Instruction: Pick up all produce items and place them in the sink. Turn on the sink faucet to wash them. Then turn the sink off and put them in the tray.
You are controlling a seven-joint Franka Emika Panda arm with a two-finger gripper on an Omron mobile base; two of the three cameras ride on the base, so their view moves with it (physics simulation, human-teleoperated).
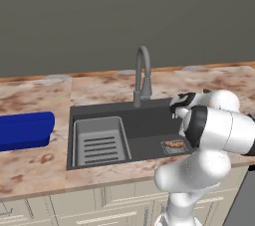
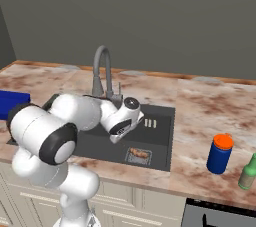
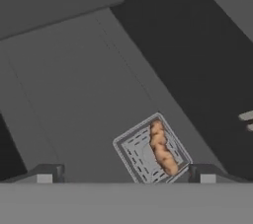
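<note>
produce item (image 3: 162, 149): lies on the drain grate (image 3: 133, 155) in the sink (image 1: 149, 125) | gripper (image 3: 126, 172): above the basin, fingers wide apart, holds nothing | tray (image 1: 25, 129): on counter (image 1: 35, 163), left of sink

Dark grey sink (image 1: 149, 120), seemingly orange-brown produce (image 3: 162, 149), bright-blue tray (image 1: 25, 129)

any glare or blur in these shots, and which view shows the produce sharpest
Left base view: flat even light, no glare, the produce piece small and soft on the drain grate. Right base view: the same. Hand view: sharpest, lumps distinct, dark sink walls evenly shaded.
</note>
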